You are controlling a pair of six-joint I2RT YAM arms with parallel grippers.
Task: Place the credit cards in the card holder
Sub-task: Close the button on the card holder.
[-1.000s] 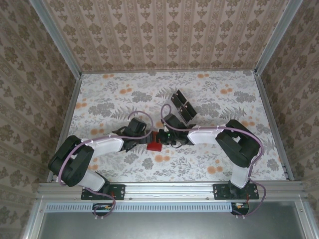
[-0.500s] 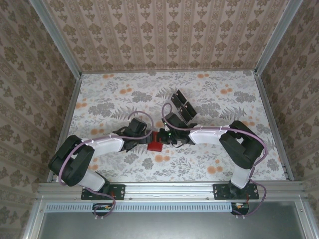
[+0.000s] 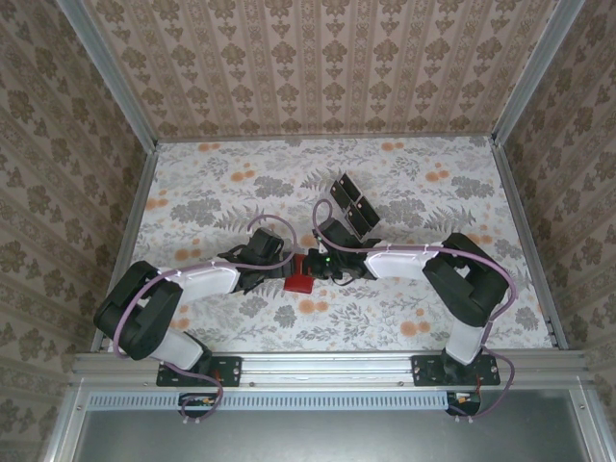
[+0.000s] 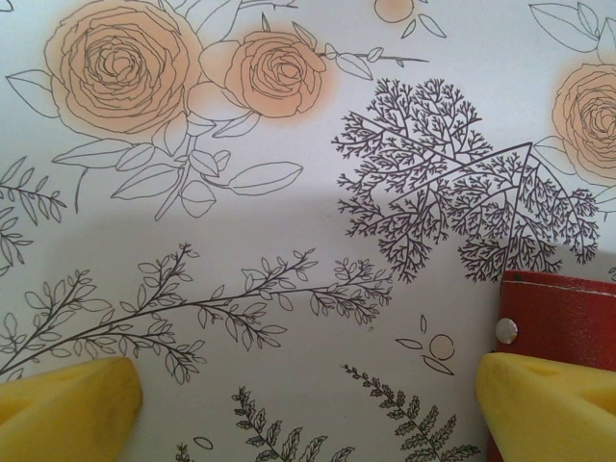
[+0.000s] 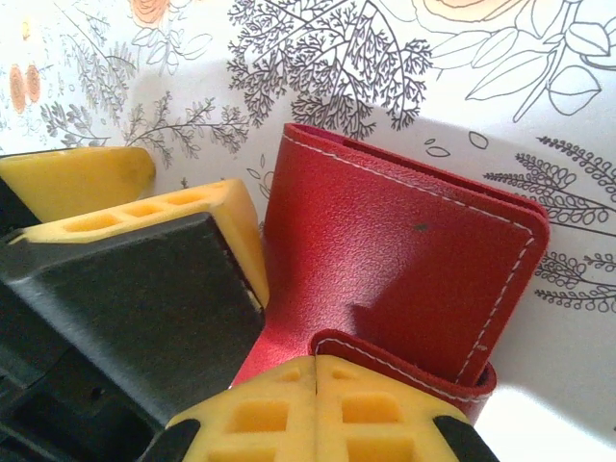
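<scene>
1. Opening the card holder [image 5: 385, 260] is judged to be the step in hand. It lies at the middle of the table [image 3: 433, 318], somewhat toward the near edge, between the two arms, with its red outer face turned to the right wrist camera.
2. The right gripper [image 5: 316, 404] has its fingers pressed together, with the tips against the lower red fold of the card holder. Whether a layer is pinched between them cannot be told.
3. The left gripper [image 4: 308, 404] has its fingers wide apart and holds nothing. One yellow fingertip [image 4: 549, 399] overlaps the card holder's corner beside the metal stud [image 4: 506, 330]. The other is over bare table, well apart from it.
4. The credit cards [image 3: 353, 204] are black and lie toward the far side of the table's middle, just beyond the right wrist and apart from the card holder.
5. Recommended: the left gripper pins one cover flat on the table while the right gripper lifts the flap slowly, so nothing slides or flips.
6. Risk, as judged: the fold may spring shut once released, so one gripper should hold it down while the other fetches a card.
</scene>
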